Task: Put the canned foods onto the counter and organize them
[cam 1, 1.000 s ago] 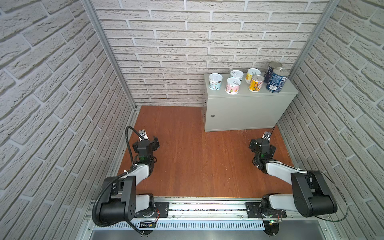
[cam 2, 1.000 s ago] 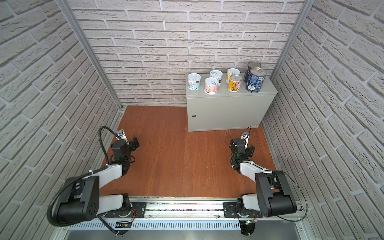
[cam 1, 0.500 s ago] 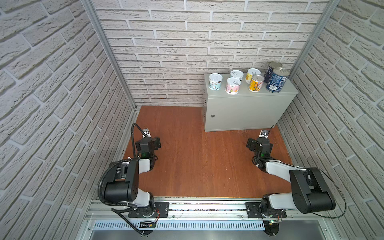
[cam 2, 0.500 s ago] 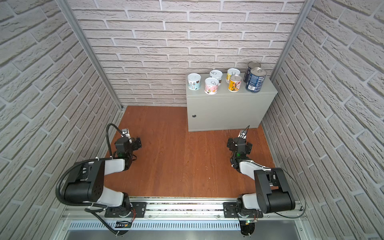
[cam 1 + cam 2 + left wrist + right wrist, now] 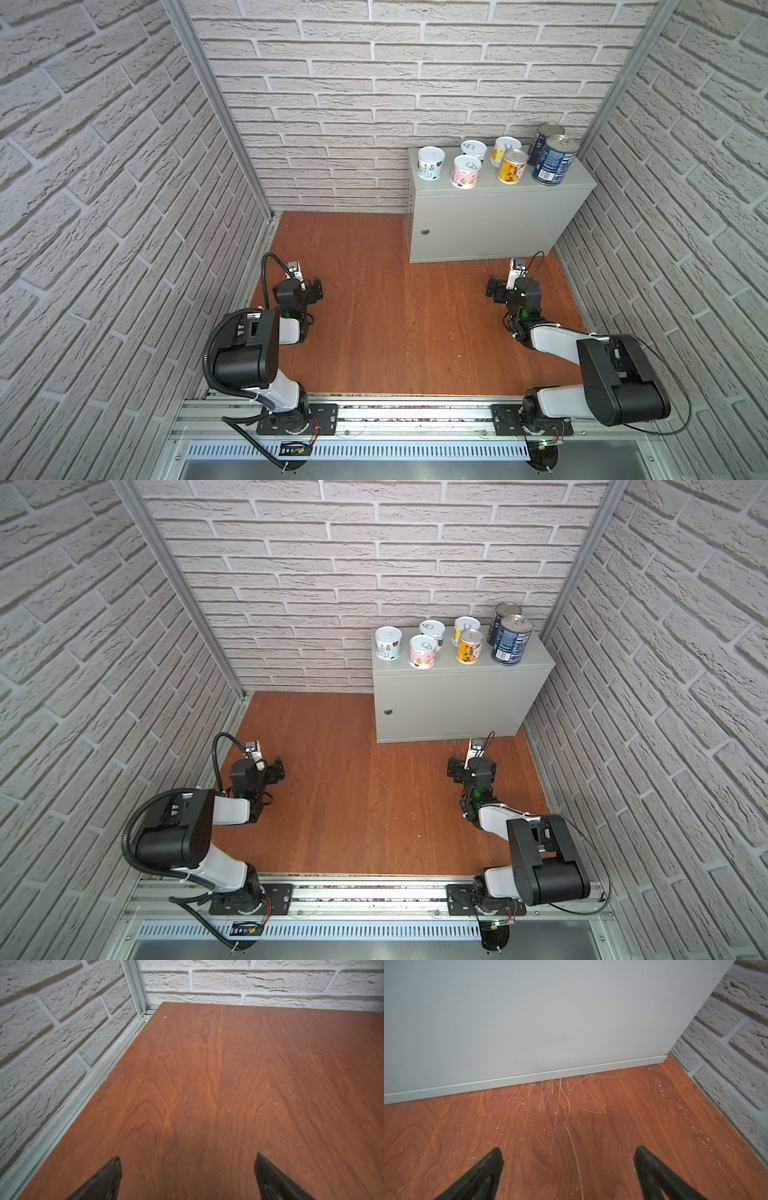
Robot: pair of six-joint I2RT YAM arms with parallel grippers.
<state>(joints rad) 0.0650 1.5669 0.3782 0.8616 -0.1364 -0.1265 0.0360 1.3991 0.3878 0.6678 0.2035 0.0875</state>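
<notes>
Left hand (image 5: 188, 1159): hanging empty over bare wood (image 5: 207, 1064), fingers spread wide; its wrist view is showing no tins.
Right hand (image 5: 568, 1151): also spread wide and empty, facing the desk (image 5: 529, 1022) front, near scratches (image 5: 556, 1097).
Canned foods (image 5: 466, 171): seven standing upright on the desk top, long axes vertical, appearing only in both top views; the blue tins (image 5: 555, 160) are seemingly touching.

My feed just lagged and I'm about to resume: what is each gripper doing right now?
Left gripper: open, holding nothing, above the wooden floor.
Right gripper: open, holding nothing, facing the counter.
</notes>
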